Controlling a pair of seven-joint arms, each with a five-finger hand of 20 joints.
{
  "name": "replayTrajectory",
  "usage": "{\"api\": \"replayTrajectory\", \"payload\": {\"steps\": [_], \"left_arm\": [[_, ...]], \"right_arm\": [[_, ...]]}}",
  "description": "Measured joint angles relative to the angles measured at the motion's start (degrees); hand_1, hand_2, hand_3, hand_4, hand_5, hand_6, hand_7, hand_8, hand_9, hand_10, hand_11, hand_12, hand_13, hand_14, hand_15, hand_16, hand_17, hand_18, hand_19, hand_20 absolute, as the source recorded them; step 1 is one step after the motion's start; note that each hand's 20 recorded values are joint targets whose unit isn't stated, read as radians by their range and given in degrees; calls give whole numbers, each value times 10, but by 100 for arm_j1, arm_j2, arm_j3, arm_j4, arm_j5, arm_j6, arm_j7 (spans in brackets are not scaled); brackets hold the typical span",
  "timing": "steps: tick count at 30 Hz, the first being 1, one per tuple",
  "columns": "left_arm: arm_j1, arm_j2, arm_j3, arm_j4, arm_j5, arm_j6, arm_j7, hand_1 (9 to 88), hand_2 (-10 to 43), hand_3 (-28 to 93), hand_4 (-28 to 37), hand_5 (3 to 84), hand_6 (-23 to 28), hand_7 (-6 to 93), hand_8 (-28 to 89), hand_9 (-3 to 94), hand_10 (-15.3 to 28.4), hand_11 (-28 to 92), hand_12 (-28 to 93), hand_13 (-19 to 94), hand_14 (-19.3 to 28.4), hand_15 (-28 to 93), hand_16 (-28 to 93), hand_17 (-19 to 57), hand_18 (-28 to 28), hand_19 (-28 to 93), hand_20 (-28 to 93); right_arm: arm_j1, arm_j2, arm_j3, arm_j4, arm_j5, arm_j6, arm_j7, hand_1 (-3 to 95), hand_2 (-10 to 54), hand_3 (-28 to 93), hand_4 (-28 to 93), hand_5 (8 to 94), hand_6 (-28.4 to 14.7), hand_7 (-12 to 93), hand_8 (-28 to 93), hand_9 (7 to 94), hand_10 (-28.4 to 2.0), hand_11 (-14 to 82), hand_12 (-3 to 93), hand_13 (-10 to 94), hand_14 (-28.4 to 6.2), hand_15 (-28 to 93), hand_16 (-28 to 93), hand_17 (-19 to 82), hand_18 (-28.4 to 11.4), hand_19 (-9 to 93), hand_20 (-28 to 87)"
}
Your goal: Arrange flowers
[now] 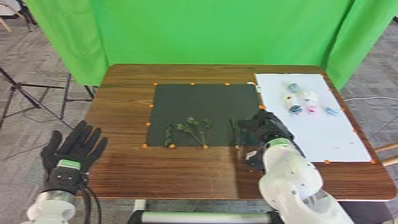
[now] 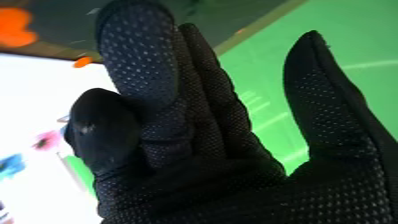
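Saw the left hand (image 1: pixel 69 150) spread only a little at the far left, by the counter (image 1: pixel 124 115). Guessed the green stems (image 1: pixel 185 128) on the dark mat (image 1: pixel 213 102) to be light and bendy, best pinched softly, low down, under the leaves. Looked skinny at the left, leafy in the middle, then skinny again near the right hand. Found the right hand (image 1: pixel 265 126) where mat met white sheet (image 1: pixel 329 140), wide enough to grab, holding nothing. Guessed the flowers (image 1: pixel 290 101) on the white sheet to be light too (and easy to squash, most likely), so best picked up gently from underneath. Looked white, pink and blue, lying close together.
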Motion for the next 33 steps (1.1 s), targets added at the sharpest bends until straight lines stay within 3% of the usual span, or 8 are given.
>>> {"api": "replayTrajectory", "payload": {"steps": [5,9,13,17,20,25,29,33], "left_arm": [[-11,-2,42,4,0,-1,-4,275,166,754,-276,438,86,203,-102,380,149,291,122,282,159,501,-94,-54,145,428,119],[-9,-4,53,4,0,-7,1,276,166,753,-277,439,87,202,-102,380,149,291,122,282,159,501,-94,-54,145,428,118],[4,-3,40,-3,20,-13,18,275,167,752,-278,438,87,201,-102,379,149,290,122,283,158,501,-94,-54,145,429,118],[8,-3,32,-5,44,-33,30,276,167,752,-278,437,86,200,-102,379,149,289,121,282,158,499,-94,-54,145,429,118],[9,-3,32,-8,51,-43,48,274,167,752,-277,437,85,201,-101,378,147,288,122,282,158,498,-94,-54,145,429,118],[16,-3,36,-15,53,-48,72,274,167,752,-279,436,85,201,-102,377,146,290,123,282,158,498,-94,-54,146,429,117],[16,-5,60,-14,31,-44,73,274,167,752,-279,436,83,204,-102,377,146,290,123,282,157,497,-94,-54,145,428,117],[14,-9,71,-12,37,-46,70,274,167,753,-279,435,83,205,-103,377,145,291,122,282,157,497,-93,-54,145,428,117]], "right_arm": [[17,-30,59,72,420,-329,-163,258,99,717,-181,572,-111,147,-75,651,-226,127,142,785,-127,523,251,532,-197,932,303],[36,-24,-4,112,-106,-220,-132,282,53,733,-182,586,-100,161,-76,664,-212,135,145,795,-113,556,254,539,-194,932,315],[16,117,-10,285,-1078,788,-290,302,18,746,-187,599,-83,180,-86,671,-198,139,148,792,-105,574,258,537,-186,932,330],[39,444,161,619,-1666,1770,-681,353,-45,771,-205,514,-77,171,-94,548,-179,114,140,713,-115,589,243,471,-188,927,278],[134,700,471,828,-1628,1545,-822,403,-88,798,-229,475,-68,163,-106,486,-156,104,126,694,-115,605,237,445,-196,923,251],[655,1067,665,1480,-1252,337,-841,451,-95,804,-266,446,-56,156,-118,440,-128,103,102,683,-109,622,247,434,-199,915,240],[1103,1306,518,2108,-633,338,-832,466,-95,797,-279,444,-54,156,-119,441,-122,107,95,689,-100,618,266,436,-195,913,239],[1233,1423,474,2221,-745,409,-826,503,-95,771,-282,493,-35,166,-124,514,-102,116,96,717,-77,565,309,445,-194,920,247]]}}
